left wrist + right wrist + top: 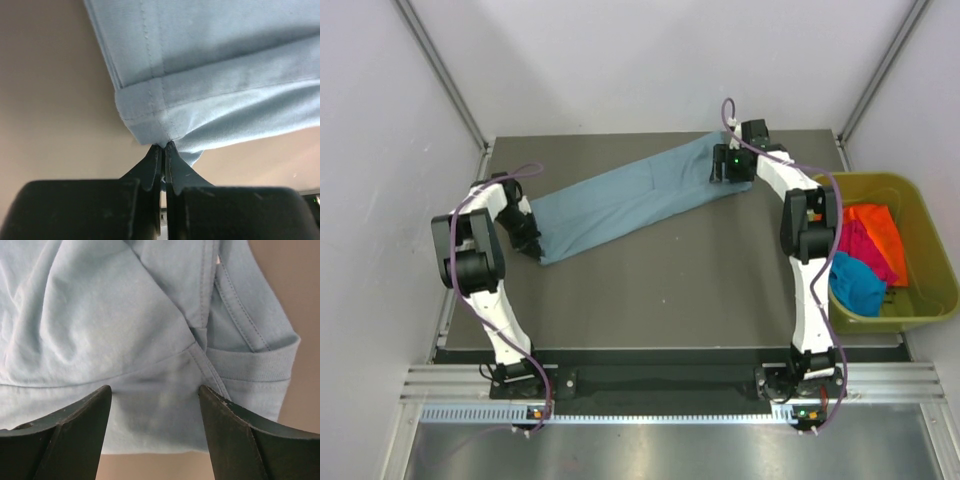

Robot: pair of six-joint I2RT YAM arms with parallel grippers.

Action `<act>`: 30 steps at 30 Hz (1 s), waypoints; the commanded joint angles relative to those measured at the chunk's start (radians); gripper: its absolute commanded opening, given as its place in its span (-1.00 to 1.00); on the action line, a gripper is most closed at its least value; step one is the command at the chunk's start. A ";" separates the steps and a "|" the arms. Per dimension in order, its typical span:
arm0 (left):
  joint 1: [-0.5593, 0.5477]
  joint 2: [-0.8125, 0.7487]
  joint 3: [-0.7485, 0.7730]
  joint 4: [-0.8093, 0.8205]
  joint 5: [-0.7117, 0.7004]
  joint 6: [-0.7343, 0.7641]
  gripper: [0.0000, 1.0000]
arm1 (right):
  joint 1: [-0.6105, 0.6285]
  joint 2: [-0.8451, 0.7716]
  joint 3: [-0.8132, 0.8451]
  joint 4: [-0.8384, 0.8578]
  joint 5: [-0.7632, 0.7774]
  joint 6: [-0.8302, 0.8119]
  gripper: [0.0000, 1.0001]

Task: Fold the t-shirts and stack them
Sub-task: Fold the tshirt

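Observation:
The grey-blue t-shirt (630, 198) lies in a long narrow band across the table, from lower left to upper right. My left gripper (528, 238) is shut on its hemmed lower-left corner (150, 120). My right gripper (728, 166) is open over the shirt's far right end, its fingers (75, 425) spread above the sleeve and collar cloth (150, 330), holding nothing. The orange (878, 228), magenta (856, 248) and turquoise (855, 282) t-shirts lie crumpled in the bin.
An olive-green bin (920, 300) stands off the table's right edge. The dark table (670, 290) has grey walls close on the left, back and right. A metal rail (620, 385) runs along the near edge at the arm bases.

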 commanded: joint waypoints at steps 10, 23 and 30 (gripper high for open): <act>-0.115 -0.248 -0.226 -0.041 0.110 -0.040 -1.00 | 0.002 0.093 0.167 0.045 -0.037 0.063 0.41; -0.299 -0.369 -0.346 -0.046 0.119 -0.040 -1.00 | 0.017 0.177 0.300 0.102 -0.063 0.123 0.40; -0.392 -0.419 -0.406 -0.032 0.133 -0.043 -1.00 | 0.040 0.208 0.334 0.130 -0.069 0.132 0.39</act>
